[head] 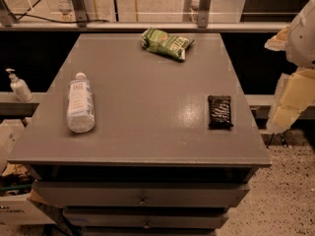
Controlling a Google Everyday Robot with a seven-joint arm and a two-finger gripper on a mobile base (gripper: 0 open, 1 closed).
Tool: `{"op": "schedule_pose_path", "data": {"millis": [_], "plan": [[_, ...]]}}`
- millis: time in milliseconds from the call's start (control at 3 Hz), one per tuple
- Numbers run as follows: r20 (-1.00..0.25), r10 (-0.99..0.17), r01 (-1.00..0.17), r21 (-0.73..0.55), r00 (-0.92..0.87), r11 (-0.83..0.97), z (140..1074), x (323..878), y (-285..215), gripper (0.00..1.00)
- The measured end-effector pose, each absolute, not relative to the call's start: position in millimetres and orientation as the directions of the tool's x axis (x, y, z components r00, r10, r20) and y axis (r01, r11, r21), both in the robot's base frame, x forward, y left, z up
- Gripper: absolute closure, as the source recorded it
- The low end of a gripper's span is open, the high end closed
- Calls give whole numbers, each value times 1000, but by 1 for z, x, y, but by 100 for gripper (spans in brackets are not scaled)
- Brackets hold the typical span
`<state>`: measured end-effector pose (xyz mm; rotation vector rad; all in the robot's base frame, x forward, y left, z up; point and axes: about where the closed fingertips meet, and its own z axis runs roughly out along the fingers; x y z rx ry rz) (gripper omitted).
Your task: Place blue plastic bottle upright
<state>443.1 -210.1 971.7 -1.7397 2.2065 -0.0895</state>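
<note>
Tool (291, 98) hangs beside table (147, 112) right edge; blue plastic bottle (80, 103) lies flat.

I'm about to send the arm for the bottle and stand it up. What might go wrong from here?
1. The blue plastic bottle lies on its side close to the left edge of the table. A glancing touch might roll its round body off that edge.
2. The gripper hangs beyond the table's right side, so it probably has to cross the whole top. The dark snack bar near the right edge may get clipped on the way.

Gripper (293, 100) beyond table's right edge
</note>
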Motion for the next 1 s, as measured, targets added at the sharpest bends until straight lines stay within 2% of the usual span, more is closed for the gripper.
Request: {"op": "schedule_pose_path", "data": {"millis": [333,1000], "plan": [[-240,-963,-950,-252,-122,183,961,454,-187,0],[-303,-938,-943,-326,166,-62,954,482,-114,0]]}}
